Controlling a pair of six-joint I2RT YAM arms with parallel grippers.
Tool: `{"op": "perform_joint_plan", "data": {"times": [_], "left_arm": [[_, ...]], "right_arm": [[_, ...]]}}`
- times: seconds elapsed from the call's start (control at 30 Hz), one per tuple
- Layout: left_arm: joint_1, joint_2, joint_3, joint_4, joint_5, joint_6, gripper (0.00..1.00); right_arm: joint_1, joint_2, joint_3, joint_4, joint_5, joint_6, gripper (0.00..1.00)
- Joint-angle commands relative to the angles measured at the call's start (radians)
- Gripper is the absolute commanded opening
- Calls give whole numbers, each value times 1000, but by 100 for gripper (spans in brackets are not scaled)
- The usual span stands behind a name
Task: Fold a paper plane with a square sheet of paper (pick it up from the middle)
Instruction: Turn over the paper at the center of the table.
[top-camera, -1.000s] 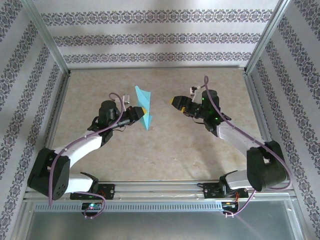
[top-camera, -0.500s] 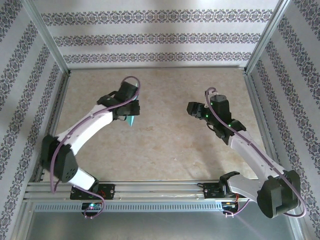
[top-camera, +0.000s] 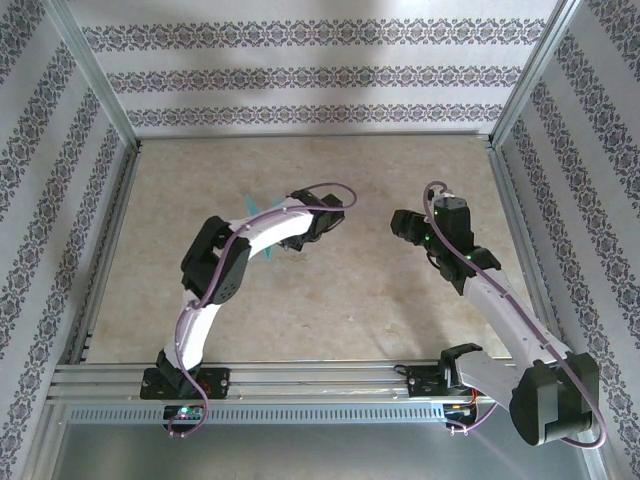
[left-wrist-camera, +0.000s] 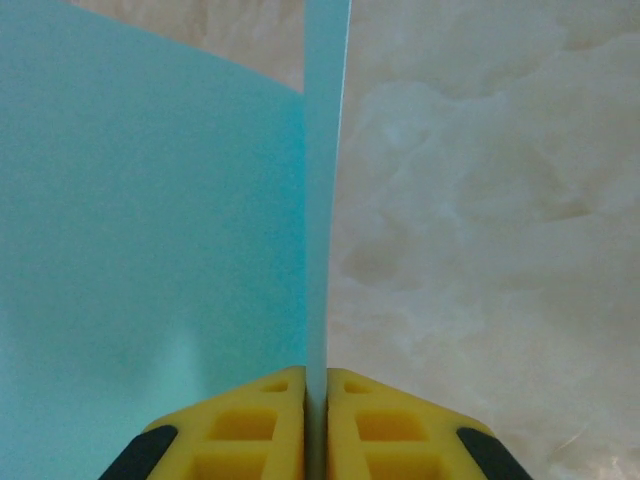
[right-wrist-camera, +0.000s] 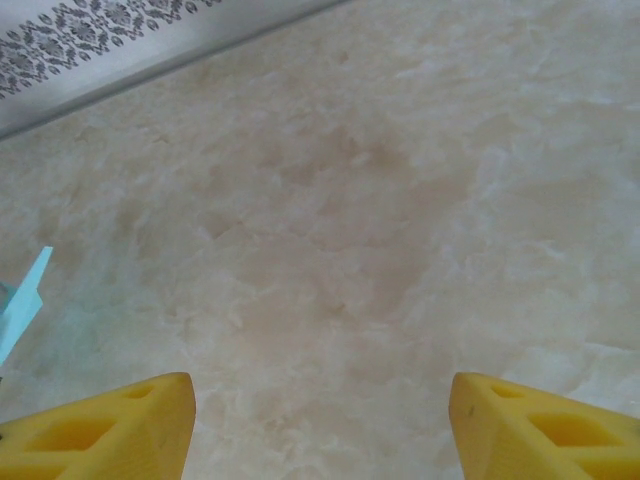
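Left of centre over the marble-patterned tabletop (top-camera: 350, 300): the light-blue paper plane (left-wrist-camera: 150, 250), pinched along its upright central fold by the left gripper (left-wrist-camera: 316, 385). Yellow fingers (left-wrist-camera: 250, 425) pressed narrow, with just the thin paper edge between them. Left of that fold, a broad blue wing spreading out wide. From above, blue slivers peeking out on the far and near sides of the left forearm (top-camera: 270, 228). Well apart to the right, the right gripper (right-wrist-camera: 320, 385), jaws wide and holding nothing, bare tabletop between the fingertips. At its far left, a pointed blue tip of the plane.
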Motion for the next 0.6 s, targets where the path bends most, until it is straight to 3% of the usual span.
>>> {"op": "perform_joint_plan", "data": {"times": [0.0,0.23,0.57], "left_arm": [[-43,78,73,-90,-75,-56,11],[-95,198,173,-132,-68,-96,14],[-157,173,205,-14,123,-90,27]], "right_arm": [[-20,-6,-17,15,-38,10,68],[-62,9,-40,44,-96,15,69],[-76,25,-52,83,-133,41,69]]}}
